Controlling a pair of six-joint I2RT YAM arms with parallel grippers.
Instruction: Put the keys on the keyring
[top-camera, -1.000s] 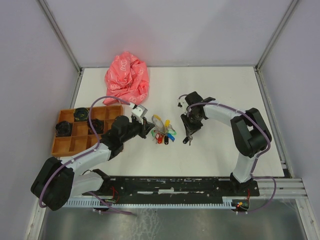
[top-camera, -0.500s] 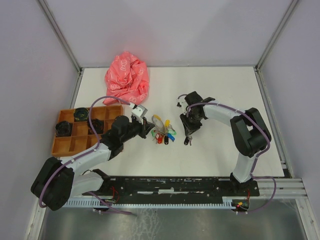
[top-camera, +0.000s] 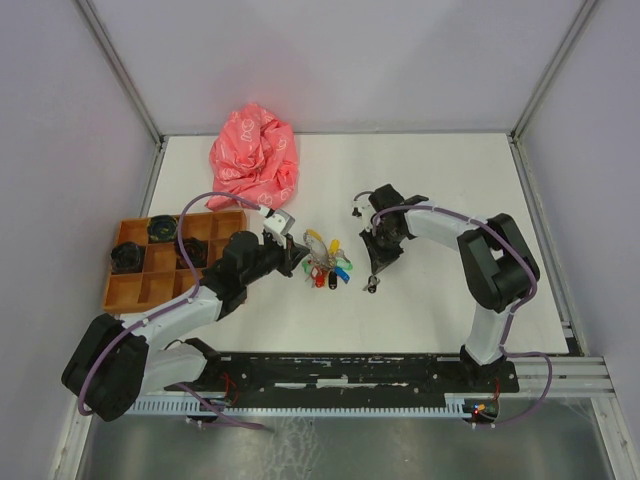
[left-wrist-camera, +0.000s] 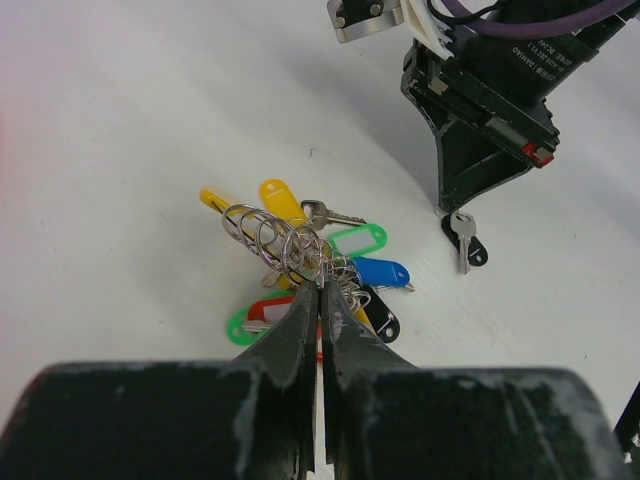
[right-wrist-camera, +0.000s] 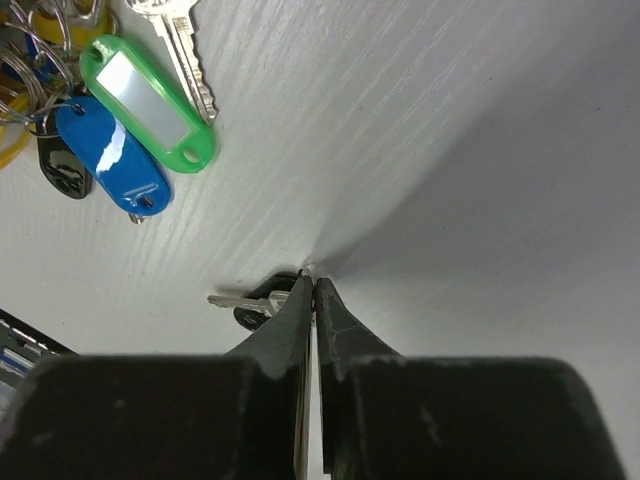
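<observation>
Black-headed key may slip the pinch
Left fingers (left-wrist-camera: 312, 300) clench the keyring (left-wrist-camera: 285, 245); right fingers (right-wrist-camera: 298, 300) are closed at the black-headed key (right-wrist-camera: 245, 305) on the table (right-wrist-camera: 450, 120) just beside the keyring. The grip is unclear, so lifting could leave the key behind.

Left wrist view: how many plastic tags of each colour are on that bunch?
Yellow tags: 3
Green tags: 2
Blue tag: 1
Red tag: 1, partly hidden
Black tag: 1
Total: 8
</observation>
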